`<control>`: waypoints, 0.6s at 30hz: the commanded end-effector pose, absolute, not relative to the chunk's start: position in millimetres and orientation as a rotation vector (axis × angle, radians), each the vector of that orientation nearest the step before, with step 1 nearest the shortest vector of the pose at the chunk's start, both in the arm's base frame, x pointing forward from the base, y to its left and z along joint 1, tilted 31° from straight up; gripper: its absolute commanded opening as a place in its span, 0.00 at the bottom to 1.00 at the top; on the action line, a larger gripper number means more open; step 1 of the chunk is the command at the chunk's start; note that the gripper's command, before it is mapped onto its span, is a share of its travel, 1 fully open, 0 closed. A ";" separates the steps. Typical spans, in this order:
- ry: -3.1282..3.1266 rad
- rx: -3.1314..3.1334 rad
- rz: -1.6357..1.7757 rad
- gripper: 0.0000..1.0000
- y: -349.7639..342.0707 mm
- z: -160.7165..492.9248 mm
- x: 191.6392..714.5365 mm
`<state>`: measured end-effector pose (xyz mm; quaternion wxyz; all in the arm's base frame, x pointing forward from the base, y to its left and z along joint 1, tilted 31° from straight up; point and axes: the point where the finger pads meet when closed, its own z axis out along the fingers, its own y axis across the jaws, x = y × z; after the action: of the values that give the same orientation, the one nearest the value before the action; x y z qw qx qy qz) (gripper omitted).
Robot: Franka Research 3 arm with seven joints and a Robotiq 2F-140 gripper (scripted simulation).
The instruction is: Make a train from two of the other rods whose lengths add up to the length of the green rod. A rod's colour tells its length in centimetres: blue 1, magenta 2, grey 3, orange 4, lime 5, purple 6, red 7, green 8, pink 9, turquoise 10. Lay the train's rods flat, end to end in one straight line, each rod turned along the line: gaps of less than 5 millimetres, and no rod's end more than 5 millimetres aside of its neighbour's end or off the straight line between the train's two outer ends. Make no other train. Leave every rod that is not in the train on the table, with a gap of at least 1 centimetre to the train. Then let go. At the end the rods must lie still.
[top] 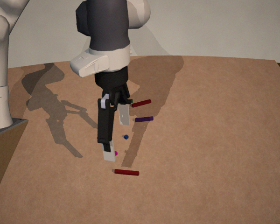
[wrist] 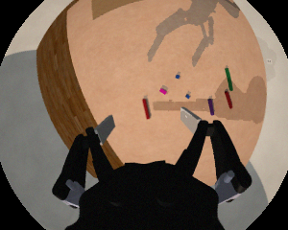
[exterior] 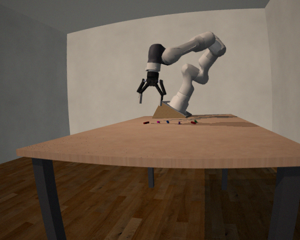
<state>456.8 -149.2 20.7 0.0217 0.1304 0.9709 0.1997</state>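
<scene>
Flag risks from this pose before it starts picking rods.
1. Small rods crowd together: the magenta rod lies well below the wide-open gripper, with a blue rod close by. A descent here may knock a neighbour.
2. The green rod, the near red rod and the purple rod lie close; a train built there could breach the gap rule.
3. In the top view the gripper hides most of the green rod.

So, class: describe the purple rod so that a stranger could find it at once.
Start at the open gripper hanging over the table. Beside its farther finger lie two parallel rods. The purple rod is the nearer one, darker and shorter than the red rod behind it.
</scene>
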 end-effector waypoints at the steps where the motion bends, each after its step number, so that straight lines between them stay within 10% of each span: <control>1: 2.998 0.652 0.682 1.00 -138.9 17.1 457.8; 18: 2.929 1.106 0.817 1.00 -112.5 -2.4 459.1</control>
<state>457.6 -121.5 -1.2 -0.0235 0.2766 0.9299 0.2413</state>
